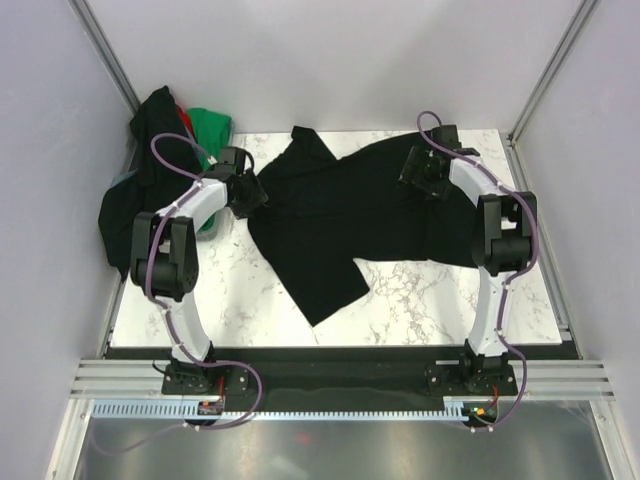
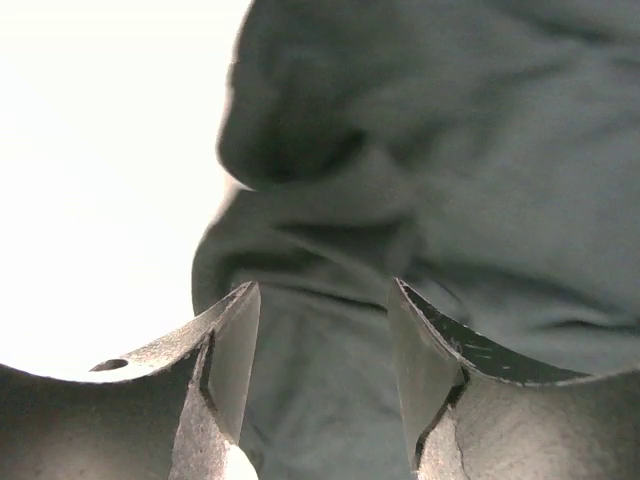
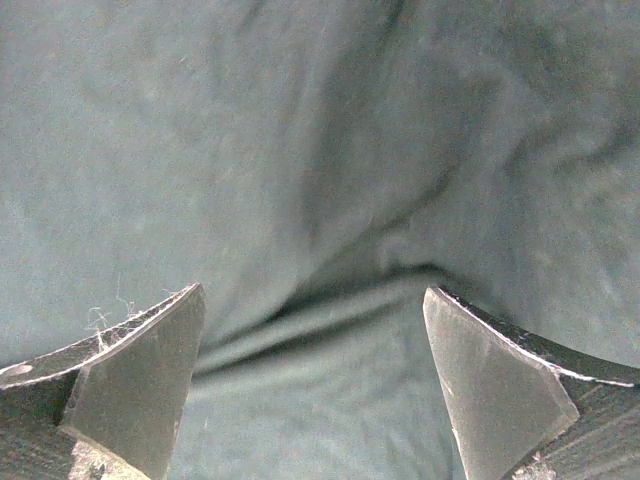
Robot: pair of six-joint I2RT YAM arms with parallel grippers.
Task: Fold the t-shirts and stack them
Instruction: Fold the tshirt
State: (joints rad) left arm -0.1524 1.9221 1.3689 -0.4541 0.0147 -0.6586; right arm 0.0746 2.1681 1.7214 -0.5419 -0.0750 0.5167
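A black t-shirt (image 1: 350, 210) lies spread and rumpled across the marble table (image 1: 420, 300). My left gripper (image 1: 247, 192) is at the shirt's left edge. In the left wrist view its jaws (image 2: 320, 300) stand apart, above the black cloth (image 2: 420, 150). My right gripper (image 1: 422, 172) is over the shirt's upper right part. In the right wrist view it (image 3: 315, 300) is open wide just above the wrinkled black cloth (image 3: 300, 150), holding nothing.
A pile of other shirts sits at the back left corner: a black one (image 1: 150, 150), a green one (image 1: 212, 125) and a bit of a red one (image 1: 181, 108). Grey walls and metal frame posts close in the table.
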